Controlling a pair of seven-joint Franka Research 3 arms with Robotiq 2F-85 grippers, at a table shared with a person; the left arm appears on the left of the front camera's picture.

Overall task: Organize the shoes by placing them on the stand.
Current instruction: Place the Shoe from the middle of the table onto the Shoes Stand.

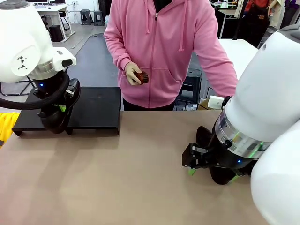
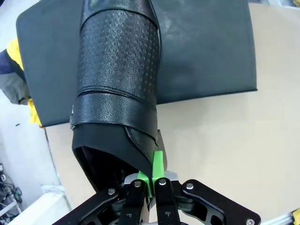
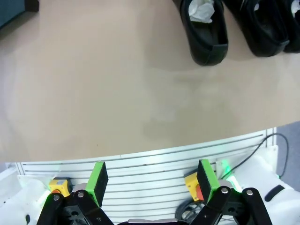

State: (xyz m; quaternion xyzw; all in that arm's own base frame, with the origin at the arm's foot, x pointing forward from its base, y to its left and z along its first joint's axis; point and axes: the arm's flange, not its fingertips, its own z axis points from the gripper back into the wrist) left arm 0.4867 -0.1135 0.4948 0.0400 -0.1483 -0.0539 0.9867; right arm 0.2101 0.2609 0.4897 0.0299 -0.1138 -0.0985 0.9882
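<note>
Shoe (image 2: 117, 79), pinched by its thin heel rim in our closed left gripper (image 2: 157, 176), hangs across the edge of the stand (image 2: 206, 56) and, we judge, could twist loose; our right gripper (image 3: 152, 176) hovers open near other shoes (image 3: 206, 28).

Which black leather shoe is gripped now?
The embossed black leather shoe clamped at its rim by the left gripper; the other shoes lie loose on the tan table.

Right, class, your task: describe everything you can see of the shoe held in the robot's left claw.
The shoe looks like black leather: a fine embossed grid over the front, a smoother grained band behind it, then the dark opening. The left claw is shut on the opening's rim. Its toe points away, over the black stand; whether it touches the stand is unclear.
</note>
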